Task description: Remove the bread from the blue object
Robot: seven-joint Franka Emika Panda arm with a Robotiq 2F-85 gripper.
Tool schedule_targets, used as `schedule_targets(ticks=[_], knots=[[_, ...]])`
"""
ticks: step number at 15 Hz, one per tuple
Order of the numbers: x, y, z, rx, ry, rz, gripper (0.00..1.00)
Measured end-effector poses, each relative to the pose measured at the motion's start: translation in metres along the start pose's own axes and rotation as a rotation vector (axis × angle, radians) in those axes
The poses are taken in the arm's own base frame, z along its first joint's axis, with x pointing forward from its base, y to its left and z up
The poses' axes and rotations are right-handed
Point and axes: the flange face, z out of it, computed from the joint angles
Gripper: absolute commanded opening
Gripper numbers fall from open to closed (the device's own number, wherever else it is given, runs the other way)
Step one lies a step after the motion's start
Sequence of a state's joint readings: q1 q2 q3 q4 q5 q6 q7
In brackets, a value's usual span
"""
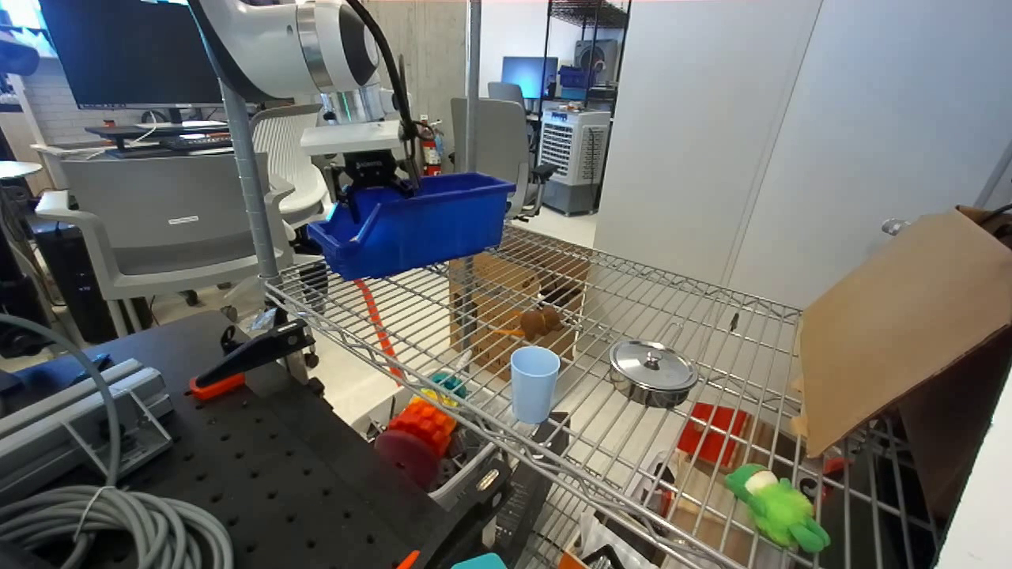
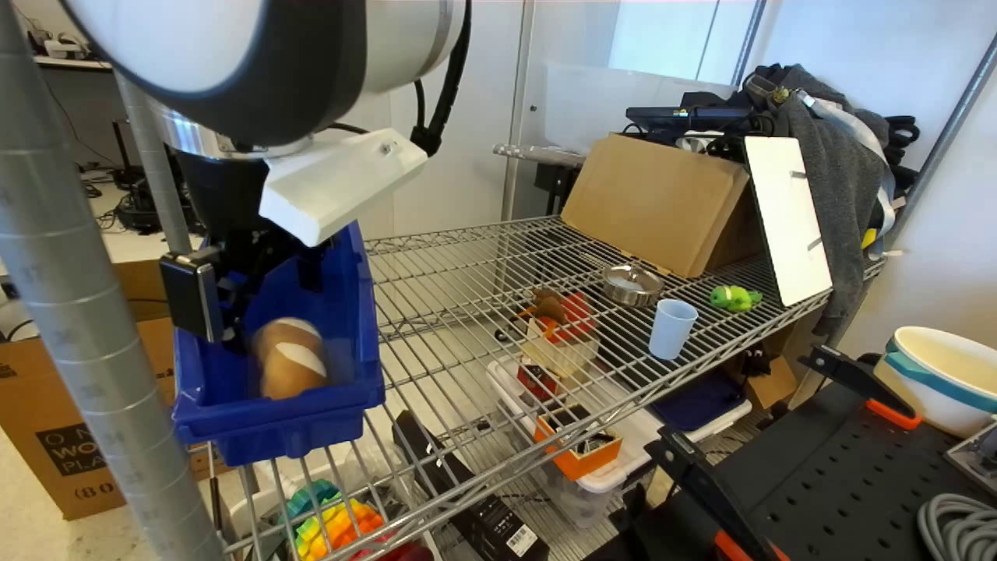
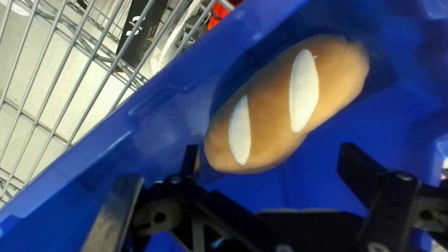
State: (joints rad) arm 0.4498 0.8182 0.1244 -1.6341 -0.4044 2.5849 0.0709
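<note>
Black gripper, its jaws spread wide, reaches into the blue bin, where white-marked brown bread lies nearby.

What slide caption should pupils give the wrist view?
White-striped bread lies in the blue bin, not yet grasped by the open pincer.

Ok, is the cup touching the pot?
Apart. In an exterior view, the wires of the shelf show through a gap between the cup and the pot.

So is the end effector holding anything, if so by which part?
Nothing held: the end effector is open, and the bread lies ungripped in the blue bin.
</note>
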Motion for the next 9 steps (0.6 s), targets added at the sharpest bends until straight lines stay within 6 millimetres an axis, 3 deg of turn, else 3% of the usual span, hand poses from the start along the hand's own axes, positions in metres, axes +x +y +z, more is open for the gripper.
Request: schedule_targets(ticks=[3,4,9], knots=[[-0.001,0.001,0.016,-0.007,-0.025,0.005,0.99],[-0.002,0.001,0.021,-0.01,-0.04,0.005,0.82],[-0.002,0.0,0.035,-0.021,-0.117,0.015,0.43]])
